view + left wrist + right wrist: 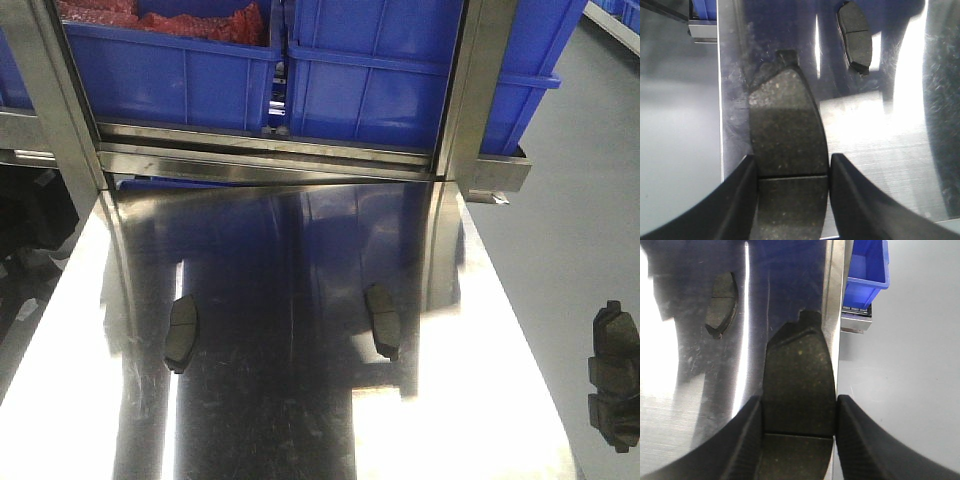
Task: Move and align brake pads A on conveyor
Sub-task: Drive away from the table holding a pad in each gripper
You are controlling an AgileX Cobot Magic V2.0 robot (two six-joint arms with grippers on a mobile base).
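Cropped at the edges
The left pad (787, 145) and right pad (799, 380) are running off their wrist views' bottom edges, lower ends unseen; 1 dark shape (613, 375) is getting cut by the front view's right edge, the right gripper holding its pad.

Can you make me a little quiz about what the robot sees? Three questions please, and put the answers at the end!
1. True or false: the left gripper has its jaws shut on a brake pad.
2. In the front view, how many loose brake pads lie on the steel table? A) none B) two C) five
3. Fill in the gap: the bins behind the table are coloured ____.

Key: 1 true. 2 B, the second one is over here. 3 blue.
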